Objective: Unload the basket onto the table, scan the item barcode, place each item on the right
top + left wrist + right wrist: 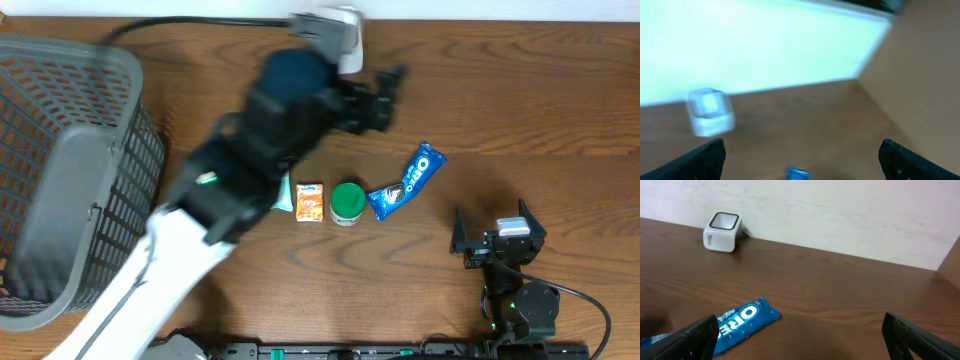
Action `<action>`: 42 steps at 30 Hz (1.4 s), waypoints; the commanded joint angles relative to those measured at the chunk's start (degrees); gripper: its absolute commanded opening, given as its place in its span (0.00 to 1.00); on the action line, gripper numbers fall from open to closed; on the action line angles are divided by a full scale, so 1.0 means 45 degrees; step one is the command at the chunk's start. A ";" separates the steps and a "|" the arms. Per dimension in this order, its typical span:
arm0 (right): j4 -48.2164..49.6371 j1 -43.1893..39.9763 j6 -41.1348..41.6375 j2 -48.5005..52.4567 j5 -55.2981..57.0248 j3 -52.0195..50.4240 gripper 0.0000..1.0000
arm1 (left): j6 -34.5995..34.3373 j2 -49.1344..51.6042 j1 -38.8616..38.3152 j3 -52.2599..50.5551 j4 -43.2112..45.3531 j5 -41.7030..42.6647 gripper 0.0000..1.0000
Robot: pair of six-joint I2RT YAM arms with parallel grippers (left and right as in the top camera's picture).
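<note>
Two arms showed wide, empty jaws: left gripper (392, 97) stretched diagonally, blurred, beside the scanner (338, 35); right gripper (490, 218) hung low at the table's (560, 110) near edge. The Oreo pack (405, 183) lay flat mid-table, long axis slanting near-left to far-right.

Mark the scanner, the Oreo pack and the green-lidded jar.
scanner (720, 239), right wrist view, white side face.
Oreo pack (405, 183), overhead view, wrapper middle.
green-lidded jar (347, 199), overhead view, lid centre.
</note>
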 commanded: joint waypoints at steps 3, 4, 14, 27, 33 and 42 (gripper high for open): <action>-0.0058 -0.0005 0.0131 -0.0068 0.0058 -0.0015 0.99 | 0.2603 -0.1855 0.1413 0.0146 -0.1030 -0.2749 0.98; -0.0058 -0.0005 0.0131 -0.0068 0.0058 -0.0015 0.99 | 0.2890 -0.2147 0.1642 0.0146 -0.1214 -0.3133 0.98; -0.0058 -0.0005 0.0131 -0.0068 0.0058 -0.0015 0.99 | 0.4279 -0.4017 0.2370 0.0141 -0.1447 -0.5158 0.98; -0.0063 -0.0005 0.0136 -0.0068 0.0058 -0.0015 0.99 | 0.4269 -0.4847 0.2380 0.0029 -0.1341 -0.8058 0.98; -0.0058 -0.0005 0.0131 -0.0068 0.0058 -0.0015 0.99 | 0.5994 -0.5056 0.2380 0.0010 -0.0112 -0.8140 0.98; -0.0058 -0.0005 0.0131 -0.0068 0.0058 -0.0015 0.99 | 0.6931 -0.5493 0.2647 -0.0389 -0.0335 -0.8121 0.98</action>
